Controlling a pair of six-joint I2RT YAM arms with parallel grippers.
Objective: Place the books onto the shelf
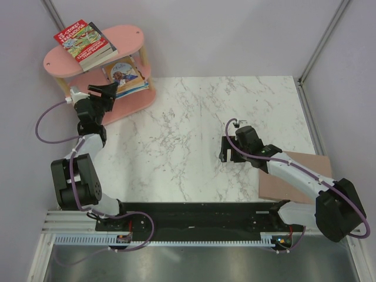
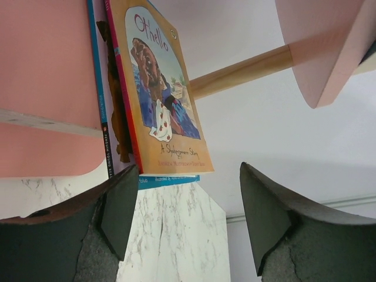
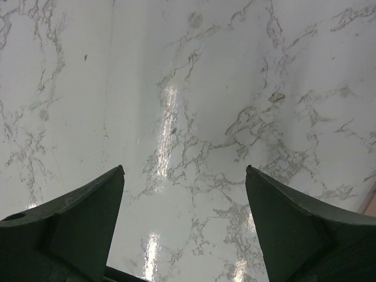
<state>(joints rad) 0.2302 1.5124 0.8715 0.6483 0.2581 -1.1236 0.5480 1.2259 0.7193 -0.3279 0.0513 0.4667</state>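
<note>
The shelf [image 1: 132, 35], pink oval boards on pale wooden posts, stands at the table's far left corner. On its top board a red cartoon book [image 1: 79, 38] lies on a dark book [image 1: 104, 54]. On the middle board the orange-tan "Othello" book [image 1: 124, 71] [image 2: 161, 100] tops a small stack, with a light blue book [image 2: 167, 181] under it. My left gripper [image 1: 106, 89] [image 2: 188, 197] is open just in front of that stack, holding nothing. My right gripper [image 1: 228, 144] [image 3: 185, 176] is open over bare marble at mid-table.
A flat plain brown board [image 1: 294, 176] lies at the table's right edge beneath my right arm. Pink shelf boards [image 2: 47, 76] and a wooden post [image 2: 241, 73] stand close around my left fingers. Grey walls enclose the marble table [image 1: 188, 117].
</note>
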